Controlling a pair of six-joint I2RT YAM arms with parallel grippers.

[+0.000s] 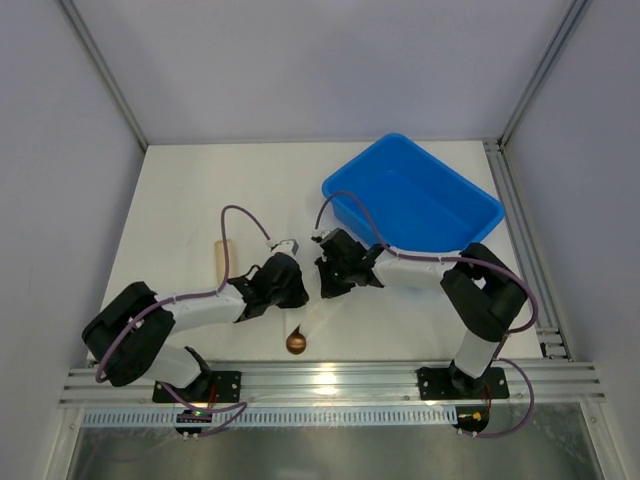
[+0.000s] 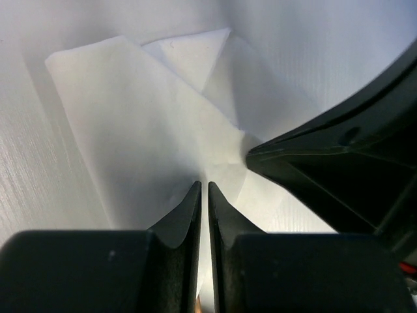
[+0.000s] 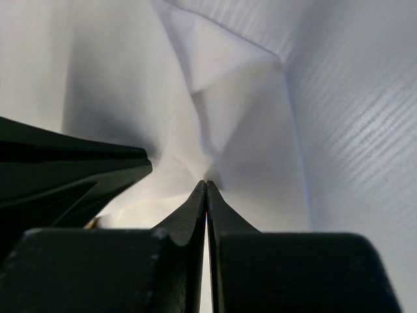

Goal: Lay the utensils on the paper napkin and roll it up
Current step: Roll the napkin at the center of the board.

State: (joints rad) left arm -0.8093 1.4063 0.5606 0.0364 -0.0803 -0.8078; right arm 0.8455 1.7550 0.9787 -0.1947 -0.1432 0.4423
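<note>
Plainly, left gripper (image 2: 202, 186) and right gripper (image 3: 206, 184) each pinch the paper napkin (image 2: 130, 117) mid-table, jaws pressed nearly together (spoon (image 1: 297, 342) bowl pokes out nearside); opposing tugs could tear it or free the spoon

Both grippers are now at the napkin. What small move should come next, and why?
Probably open the right gripper and draw it back to the right, keeping the left gripper at the paper napkin fold, almost closed: the right gripper is shut at the crease, and the spoon bowl sticks out unwrapped.

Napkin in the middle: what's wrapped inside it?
A gold spoon sticks its bowl out of the paper napkin. Folds cover its handle; whether a fork is inside cannot be seen.
</note>
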